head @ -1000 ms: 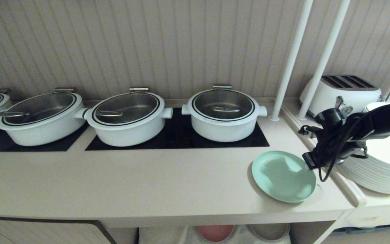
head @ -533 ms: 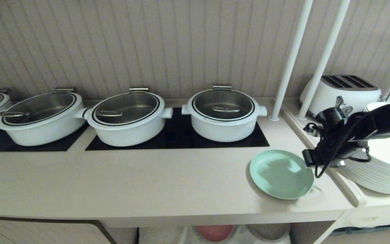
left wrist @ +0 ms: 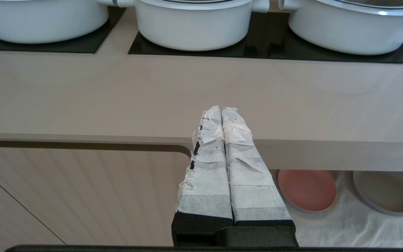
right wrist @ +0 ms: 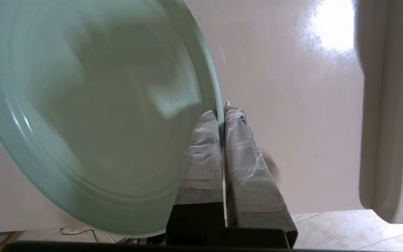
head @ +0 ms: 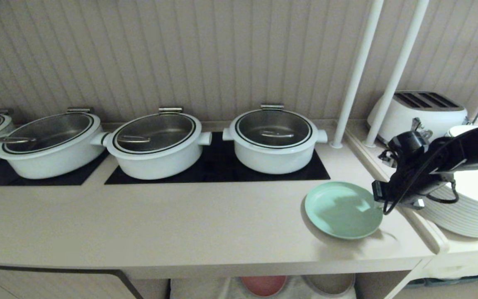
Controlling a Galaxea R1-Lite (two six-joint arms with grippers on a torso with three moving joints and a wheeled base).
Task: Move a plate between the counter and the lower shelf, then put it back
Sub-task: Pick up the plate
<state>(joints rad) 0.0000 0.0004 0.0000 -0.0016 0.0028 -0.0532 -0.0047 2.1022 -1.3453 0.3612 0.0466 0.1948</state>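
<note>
The mint-green plate (head: 342, 209) hangs low over the right end of the beige counter (head: 181, 224), casting a shadow on it. My right gripper (head: 378, 193) comes in from the right and is shut on the plate's right rim. In the right wrist view the plate (right wrist: 100, 115) fills one side, its rim pinched between the taped fingers of the gripper (right wrist: 222, 110). The lower shelf (head: 230, 286) with its white cloth (left wrist: 345, 224) shows under the counter. My left gripper (left wrist: 221, 110) is shut and empty, parked in front of the counter's edge.
Four white pots with glass lids (head: 274, 139) stand on the black cooktop behind. A stack of white plates (head: 467, 203) and a toaster (head: 421, 112) sit right of a raised ledge (head: 425, 232). Two white poles (head: 355, 79) rise nearby. A pink plate (left wrist: 307, 190) and a beige plate (left wrist: 385, 191) lie on the shelf.
The right wrist has rolled, and the plate has levelled out and shifted slightly back and left over the counter. The left arm has not moved.
</note>
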